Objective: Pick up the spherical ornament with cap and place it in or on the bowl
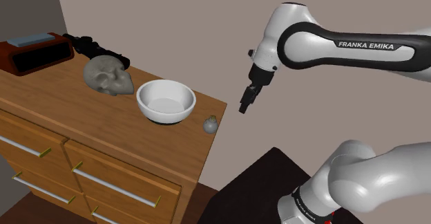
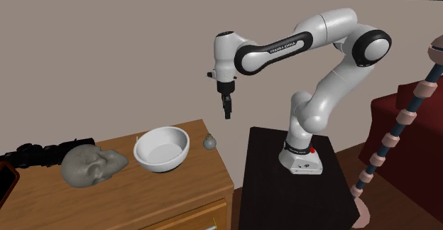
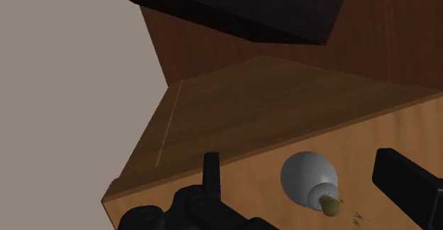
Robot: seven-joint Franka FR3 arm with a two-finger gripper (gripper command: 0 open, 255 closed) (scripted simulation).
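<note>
Hovering open and empty, black pincer (image 1: 244,107); below, smooth grey round ornament (image 1: 210,124) on wooden dresser (image 1: 55,98).

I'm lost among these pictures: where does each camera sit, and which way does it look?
Shoulder view: beside the stand, looking down on the dresser, bowl and ornament; arm and jaws show.
Second exterior view: off the dresser's front, facing the wall; whole arm on its stand.
Wrist view: at the arm's tip, looking down at the ornament past open jaws.
All share the ornament.
</note>
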